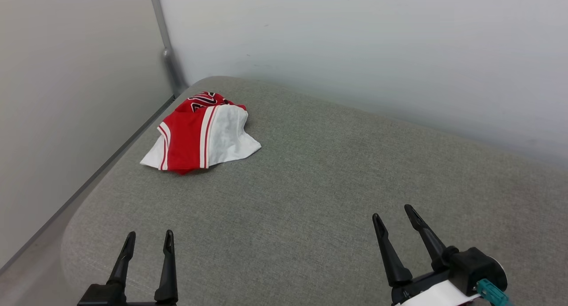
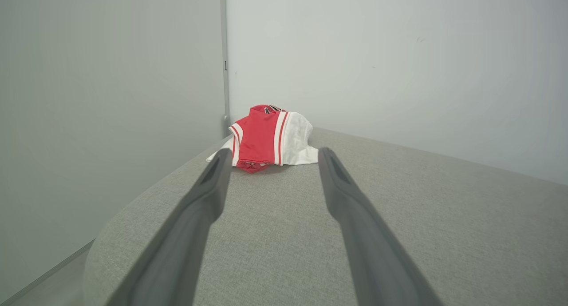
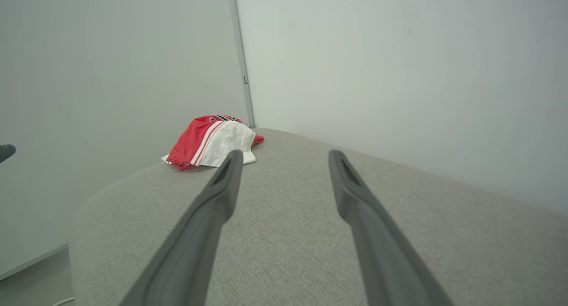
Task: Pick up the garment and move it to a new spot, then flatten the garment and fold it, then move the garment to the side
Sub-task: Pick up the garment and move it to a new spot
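A pale wall [image 1: 355, 39] is seen behind the pad [image 1: 310, 190], and a left wall [image 1: 66, 97] runs along the pad's left side. A grey post [image 1: 165, 39] stands just behind the pad's far left corner. The pad is covered in grey cloth and has rounded edges.

The garment [image 1: 202, 135] is found bunched in a heap at the pad's far left corner, close to its left edge. Red cloth, white panels and red-and-white stripe trim are shown, and black lettering is partly seen at the far side of the heap. Sleeve, hem and collar cannot be told apart with certainty.

The right gripper [image 1: 392, 211] is held over the pad's near right part, and the left gripper [image 1: 150, 233] over its near left edge. The jaws of both are spread apart and nothing is held. Both are well apart from the garment.

No step is judged to be done, and the pickup is not yet made. Several risks can be foreseen:

- **Weak grasp:** if only the top layer is pinched, the heap may be dragged rather than lifted, or may slip out.
- **Push off the edge:** as the heap lies near the pad's left edge, it could be pushed off by a reach from the right.
- **Arms meeting:** a long reach is needed from the right gripper, so the arms could be brought against each other.
- **Wrong fold:** a grasp on the wrong fold could leave the garment twisted, and flattening would be made harder.
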